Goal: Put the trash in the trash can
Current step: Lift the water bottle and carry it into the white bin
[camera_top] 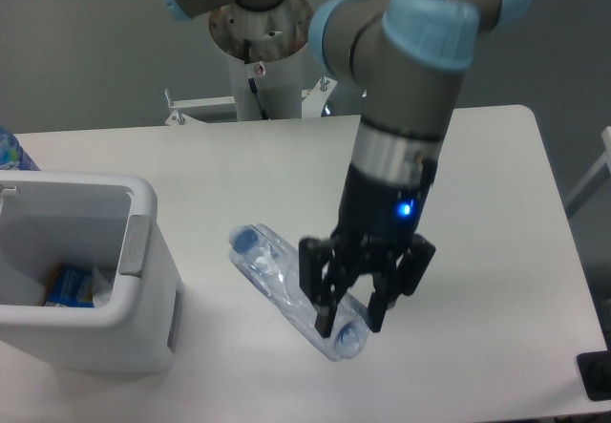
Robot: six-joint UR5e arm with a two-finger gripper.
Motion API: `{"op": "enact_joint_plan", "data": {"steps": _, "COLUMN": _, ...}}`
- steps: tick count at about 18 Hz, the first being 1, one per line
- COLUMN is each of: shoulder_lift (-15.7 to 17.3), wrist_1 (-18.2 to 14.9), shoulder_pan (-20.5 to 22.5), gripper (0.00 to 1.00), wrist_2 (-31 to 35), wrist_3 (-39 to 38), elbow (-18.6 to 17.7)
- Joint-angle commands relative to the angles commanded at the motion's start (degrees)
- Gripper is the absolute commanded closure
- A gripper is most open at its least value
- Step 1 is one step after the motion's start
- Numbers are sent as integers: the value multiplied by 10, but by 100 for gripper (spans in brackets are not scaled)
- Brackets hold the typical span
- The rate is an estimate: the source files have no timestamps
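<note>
Camera view from above the table (496, 156): at the far left edge a scrap of blue-and-white object (10, 151) pokes in, too cropped to identify. Just below it in the picture stands the trash can (143, 251), open-topped, with some blue and white items (72, 287) already lying in its bottom; whether the crumpled wrapper is among them is hard to say from this angle. To the right of the bin, apart from it, the bottle (267, 265) runs diagonally from its blue cap end, nearest the bin, down to the lower right, where it passes between the two dark fingers (325, 294). The gripper (349, 310) has those fingers closed against the bottle near its lower end, only as far apart as the bottle's width. It looks raised off the table, though the overhead angle makes that uncertain.

The risk is the off-centre hold. With most of the bottle's length hanging toward the bin side, the slick, crushed plastic could pivot or slide out during the carry. The long free end could also strike the bin's thick rim and be knocked loose outside it.
</note>
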Motion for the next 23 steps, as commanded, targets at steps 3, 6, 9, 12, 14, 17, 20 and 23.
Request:
{"op": "enact_joint_plan", "data": {"steps": 3, "shoulder_lift": 5, "wrist_1": 14, "shoulder_pan": -6, "gripper": 47, "wrist_2": -14, "wrist_3": -22, "elbow": 19}}
{"op": "enact_joint_plan", "data": {"steps": 6, "shoulder_lift": 4, "wrist_1": 16, "shoulder_pan": -22, "gripper": 47, "wrist_2": -22, "wrist_3": -50, "elbow": 44}}
{"op": "enact_joint_plan", "data": {"steps": 9, "shoulder_lift": 4, "wrist_1": 21, "shoulder_pan": -51, "gripper": 47, "wrist_2": -22, "wrist_3": -53, "elbow": 41}}
{"op": "enact_joint_plan", "data": {"steps": 12, "shoulder_lift": 0, "wrist_1": 24, "shoulder_pan": -75, "gripper": 47, "wrist_2": -21, "wrist_3": -51, "elbow": 39}}
{"op": "enact_joint_plan", "data": {"steps": 14, "shoulder_lift": -2, "wrist_1": 24, "shoulder_pan": -98, "gripper": 47, "wrist_2": -20, "wrist_3": -50, "elbow": 36}}
{"op": "enact_joint_plan", "data": {"steps": 17, "shoulder_lift": -6, "wrist_1": 28, "shoulder_pan": -123, "gripper": 47, "wrist_2": -19, "wrist_3": -47, "elbow": 26}}
{"op": "enact_joint_plan", "data": {"steps": 20, "shoulder_lift": -12, "wrist_1": 53, "shoulder_pan": -151, "gripper": 47, "wrist_2": -15, "wrist_3": -46, "elbow": 15}}
{"op": "enact_joint_plan", "data": {"steps": 23, "shoulder_lift": -10, "wrist_1": 73, "shoulder_pan": -173, "gripper": 43, "wrist_2": -12, "wrist_3": -12, "elbow": -11}}
